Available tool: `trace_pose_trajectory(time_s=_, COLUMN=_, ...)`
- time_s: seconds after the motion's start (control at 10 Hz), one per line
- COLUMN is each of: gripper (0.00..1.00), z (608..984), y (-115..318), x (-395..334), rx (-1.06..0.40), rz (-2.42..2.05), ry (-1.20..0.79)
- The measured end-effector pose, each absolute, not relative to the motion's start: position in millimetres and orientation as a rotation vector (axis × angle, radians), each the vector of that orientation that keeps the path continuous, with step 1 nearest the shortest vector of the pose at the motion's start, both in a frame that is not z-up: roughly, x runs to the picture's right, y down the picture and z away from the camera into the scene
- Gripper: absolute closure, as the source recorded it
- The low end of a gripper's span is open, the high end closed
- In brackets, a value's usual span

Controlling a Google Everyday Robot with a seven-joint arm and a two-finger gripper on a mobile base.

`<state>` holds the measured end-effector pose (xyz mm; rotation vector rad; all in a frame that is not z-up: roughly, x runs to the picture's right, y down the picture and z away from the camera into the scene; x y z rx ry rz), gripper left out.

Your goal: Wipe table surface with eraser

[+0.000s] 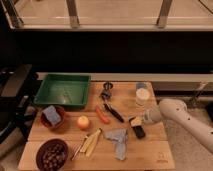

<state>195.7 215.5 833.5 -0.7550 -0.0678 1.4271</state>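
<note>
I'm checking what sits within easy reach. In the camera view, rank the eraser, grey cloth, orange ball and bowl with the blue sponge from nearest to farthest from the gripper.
The gripper is at the table's right side.
1. eraser: right beside it.
2. grey cloth: front centre.
3. orange ball: left of centre.
4. bowl with the blue sponge: far left.

A robot lab, it seems: a wooden table (pixel 160 156) carrying a green tray (pixel 62 92) and odd items, the end effector (pixel 142 122) above its right side.
</note>
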Motion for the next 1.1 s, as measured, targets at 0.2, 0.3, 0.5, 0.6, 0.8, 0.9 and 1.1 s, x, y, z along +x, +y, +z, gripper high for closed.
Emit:
trace_pose_trajectory(time_s=0.2, gripper=1.00, z=820.4, y=233.0, x=197.8, rx=-0.759, rz=1.451, ry=-0.052)
trace_pose_trajectory(time_s=0.3, gripper=1.00, z=819.0, y=234.7, x=204.1, rx=-0.747, rz=1.464, ry=-0.036)
trace_pose_trajectory(time_s=0.5, gripper=1.00, z=819.6, y=232.5, x=225.0, rx=-0.711, rz=1.493, ry=-0.005)
trace_pose_trajectory(time_s=0.6, gripper=1.00, z=820.0, y=229.8, x=242.5, rx=-0.682, rz=1.515, ry=0.014)
trace_pose_trajectory(time_s=0.8, gripper=1.00, z=828.3, y=211.4, x=260.3, rx=-0.628, rz=1.528, ry=0.028)
trace_pose_trajectory(time_s=0.9, gripper=1.00, z=835.5, y=200.9, x=260.7, rx=-0.615, rz=1.520, ry=0.023)
trace_pose_trajectory(time_s=1.1, gripper=1.00, z=852.1, y=186.0, x=244.3, rx=-0.626, rz=1.468, ry=-0.001)
